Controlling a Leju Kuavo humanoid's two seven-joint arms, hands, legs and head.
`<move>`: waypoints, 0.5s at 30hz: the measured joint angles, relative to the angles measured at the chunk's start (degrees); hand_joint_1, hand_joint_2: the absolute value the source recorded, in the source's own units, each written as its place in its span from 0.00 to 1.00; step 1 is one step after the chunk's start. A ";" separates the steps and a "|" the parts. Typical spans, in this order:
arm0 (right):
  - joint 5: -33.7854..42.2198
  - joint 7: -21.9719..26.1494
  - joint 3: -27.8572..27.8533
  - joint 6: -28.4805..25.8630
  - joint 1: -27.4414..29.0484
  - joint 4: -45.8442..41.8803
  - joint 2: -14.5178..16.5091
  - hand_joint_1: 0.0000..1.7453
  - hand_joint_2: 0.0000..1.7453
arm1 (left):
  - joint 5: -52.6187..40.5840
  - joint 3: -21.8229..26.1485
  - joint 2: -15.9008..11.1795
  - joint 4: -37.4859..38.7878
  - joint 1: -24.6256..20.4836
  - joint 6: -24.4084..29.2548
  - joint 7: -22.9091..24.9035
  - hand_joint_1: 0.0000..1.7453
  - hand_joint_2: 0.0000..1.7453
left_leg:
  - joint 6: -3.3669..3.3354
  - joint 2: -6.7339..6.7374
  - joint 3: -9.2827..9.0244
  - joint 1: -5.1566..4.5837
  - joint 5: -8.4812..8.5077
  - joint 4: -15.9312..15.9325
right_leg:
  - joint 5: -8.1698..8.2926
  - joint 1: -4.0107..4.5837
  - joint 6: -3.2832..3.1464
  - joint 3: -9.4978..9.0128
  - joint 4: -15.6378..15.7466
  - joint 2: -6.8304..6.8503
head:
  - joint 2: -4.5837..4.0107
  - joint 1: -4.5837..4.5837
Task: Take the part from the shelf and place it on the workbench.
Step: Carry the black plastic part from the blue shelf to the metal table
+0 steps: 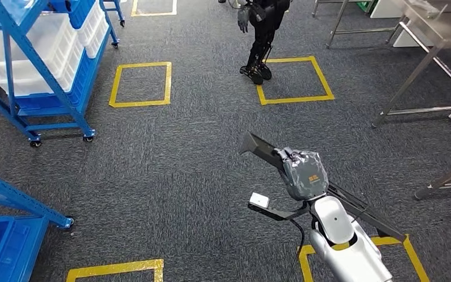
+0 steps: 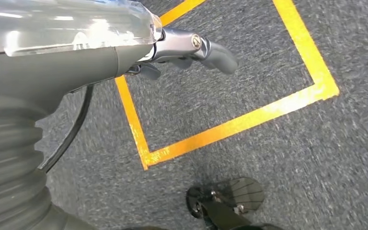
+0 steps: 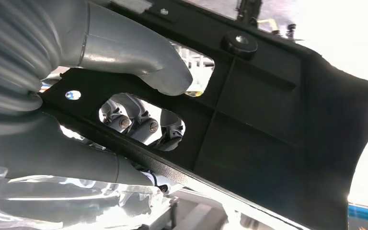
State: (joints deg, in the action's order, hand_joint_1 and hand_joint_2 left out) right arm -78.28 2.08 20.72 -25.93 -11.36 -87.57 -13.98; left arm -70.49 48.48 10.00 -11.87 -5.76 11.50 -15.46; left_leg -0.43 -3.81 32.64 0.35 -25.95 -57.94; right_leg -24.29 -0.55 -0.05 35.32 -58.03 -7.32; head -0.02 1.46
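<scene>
Grey carpet [image 1: 188, 153] marked with yellow tape squares [image 1: 141, 84] spreads between the blue shelf [image 1: 35, 64] of white bins at the far left and the steel desk [image 1: 428, 59] at the far right, and a second dark robot [image 1: 262, 35] stands on the floor ahead, between the two. The right hand [image 1: 304, 174] grips the long black part [image 1: 264, 150], thumb [image 3: 139, 57] over its ribbed face, above the carpet and well apart from the desk. The left hand [image 2: 191, 50] hangs over a tape square with its fingers open and empty.
</scene>
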 joint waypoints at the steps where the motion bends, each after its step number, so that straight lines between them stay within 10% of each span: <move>1: -0.30 -0.14 -0.34 0.20 0.72 -0.55 -0.11 1.00 1.00 | -0.05 -0.04 0.02 0.00 -0.14 -0.25 0.16 0.00 1.00 | -0.31 0.60 -0.17 0.00 0.15 0.31 | -0.05 -0.09 0.32 0.06 -0.07 0.17 | 0.00 0.00; 5: -1.22 -0.53 -1.02 1.05 1.93 -2.05 -0.25 1.00 1.00 | -0.17 -0.35 0.12 0.00 -0.42 -0.89 0.61 0.00 1.00 | -1.34 3.41 -0.71 -0.07 0.46 1.20 | -5.15 0.07 1.07 4.48 -9.12 6.00 | 0.00 -0.01; 8: -1.56 -0.68 -1.16 1.50 2.73 -2.38 -0.25 1.00 1.00 | -0.28 -0.38 0.13 0.00 -0.35 -1.18 0.90 0.00 1.00 | -1.34 5.54 -0.73 -0.20 0.17 1.12 | -6.79 -0.35 1.58 7.88 -15.77 6.95 | 0.00 0.00; 12: -1.77 -0.79 -1.50 1.73 3.13 -2.96 -0.23 1.00 1.00 | -0.50 -0.44 0.19 0.01 -0.48 -1.52 0.93 0.00 1.00 | -0.65 7.72 -1.20 -0.40 -0.57 0.80 | -0.99 -0.19 1.33 0.72 -2.53 9.75 | 0.00 -0.01; 15: -1.89 -0.80 -1.80 1.80 3.30 -3.26 -0.22 1.00 1.00 | -0.56 -0.51 0.21 0.00 -0.62 -1.64 0.99 0.00 1.00 | 0.28 8.98 -1.59 -0.59 -1.05 0.75 | -0.73 0.37 0.37 -0.40 0.00 9.63 | 0.00 0.00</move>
State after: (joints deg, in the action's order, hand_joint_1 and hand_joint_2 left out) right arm -80.17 1.27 18.92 -24.14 -8.06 -90.83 -14.21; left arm -71.05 47.97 10.21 -11.87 -6.38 9.86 -14.47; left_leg -0.15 5.17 31.05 -0.24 -27.00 -57.18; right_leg -25.02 -0.18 0.32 34.92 -58.03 2.30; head -0.02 1.46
